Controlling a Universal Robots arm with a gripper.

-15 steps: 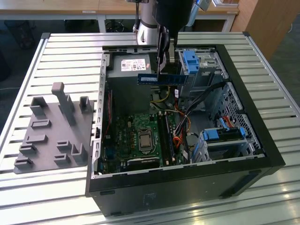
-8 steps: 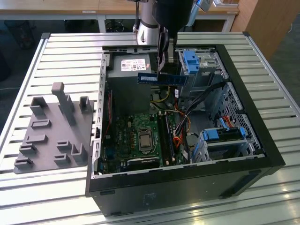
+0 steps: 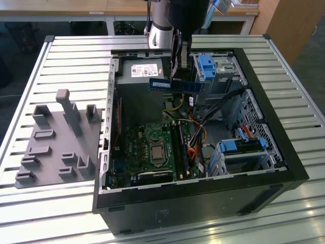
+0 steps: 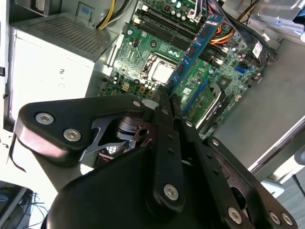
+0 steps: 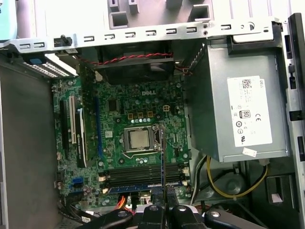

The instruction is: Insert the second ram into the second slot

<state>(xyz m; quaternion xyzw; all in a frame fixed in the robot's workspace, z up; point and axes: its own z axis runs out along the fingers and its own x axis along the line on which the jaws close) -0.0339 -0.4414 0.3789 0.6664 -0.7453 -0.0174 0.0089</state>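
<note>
The second ram, a thin dark-blue stick with a pale label, hangs level above the open computer case, over the space between the power supply and the drive cage. My gripper is shut on its upper edge. In the second wrist view the ram runs out from the gripper over the motherboard. In the first wrist view the ram shows edge-on above the black memory slots, held by the gripper. The slots lie well below the stick, beside the processor socket.
The grey power supply fills the case's far corner. Bright-blue drive brackets and loose orange and black cables crowd the exterior view's right. A grey fixture tray sits on the slatted table at the exterior view's left.
</note>
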